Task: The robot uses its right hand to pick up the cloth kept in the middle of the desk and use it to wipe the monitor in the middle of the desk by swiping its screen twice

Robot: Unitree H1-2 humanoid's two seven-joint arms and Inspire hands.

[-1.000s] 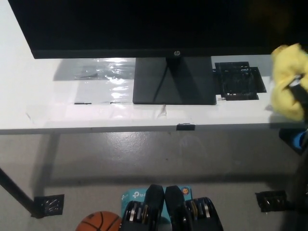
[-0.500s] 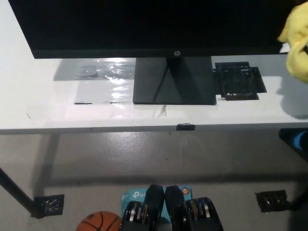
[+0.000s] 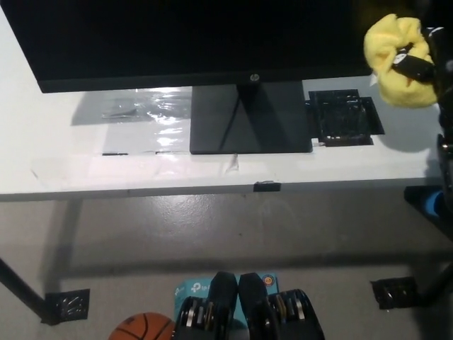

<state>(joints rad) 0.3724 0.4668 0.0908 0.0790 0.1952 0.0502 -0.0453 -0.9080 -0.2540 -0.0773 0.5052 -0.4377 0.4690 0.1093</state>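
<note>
The pick-up is done: the yellow cloth [image 3: 396, 60] is off the bench [image 3: 64, 173] and bunched in the black right hand [image 3: 417, 67] at the upper right of the frame, the fingers clamped around it. The cloth sits at the right edge of the monitor [image 3: 184, 35], level with the lower part of the dark screen, but whether it touches the glass cannot be told from this steep view. The monitor stands on its base [image 3: 248, 120] in the middle of the bench, with a black square patch [image 3: 343, 117] just right of the base, below the cloth.

Judging by this, the wiping is what remains: both swipes across the screen look yet to be made, or the first is only starting from the right side. The left hand is out of view.
</note>
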